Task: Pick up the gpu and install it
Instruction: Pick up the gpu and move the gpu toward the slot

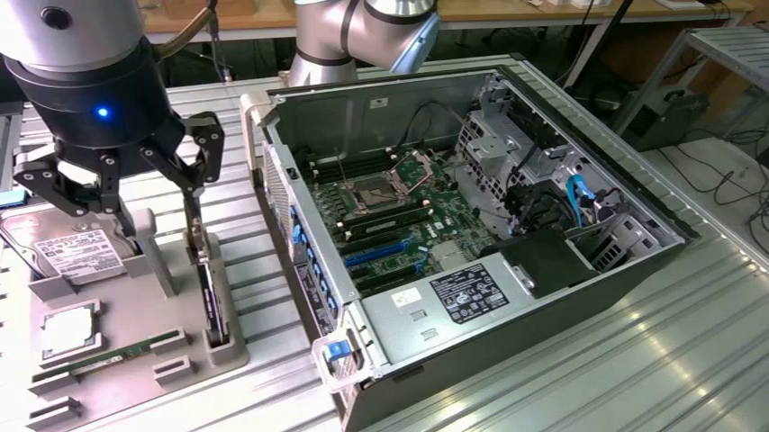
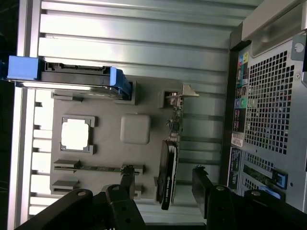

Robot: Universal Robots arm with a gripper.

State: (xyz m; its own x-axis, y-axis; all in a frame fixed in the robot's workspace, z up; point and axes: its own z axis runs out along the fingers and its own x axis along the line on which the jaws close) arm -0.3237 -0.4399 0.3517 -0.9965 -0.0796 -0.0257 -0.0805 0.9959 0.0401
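Gripper (image 1: 130, 193) hangs over the grey tray (image 1: 126, 396) at the exterior view's left, jaws spread wide and holding nothing. The gpu (image 1: 212, 301) stands on its long edge in a slot along the tray edge nearest the computer case (image 1: 625, 270), with its silver bracket at the end farther from the exterior camera. In the wrist view the card lies below and between the two black fingers (image 2: 127, 184), one on each side; whether either finger touches it cannot be told. On the same tray: a hard drive (image 1: 67, 247) with a white label, propped upright near the far corner opposite the card; a square processor chip (image 1: 72, 328) lying flat in its recess mid-tray; and a narrow memory stick (image 1: 114, 354) lying in holders toward the near edge. A tall square block (image 2: 135, 128) sits between chip and card. The case lies open on its side on the slatted metal bench (image 1: 673, 360), just beside the tray, its motherboard (image 1: 397, 225) exposed, blue slots showing.
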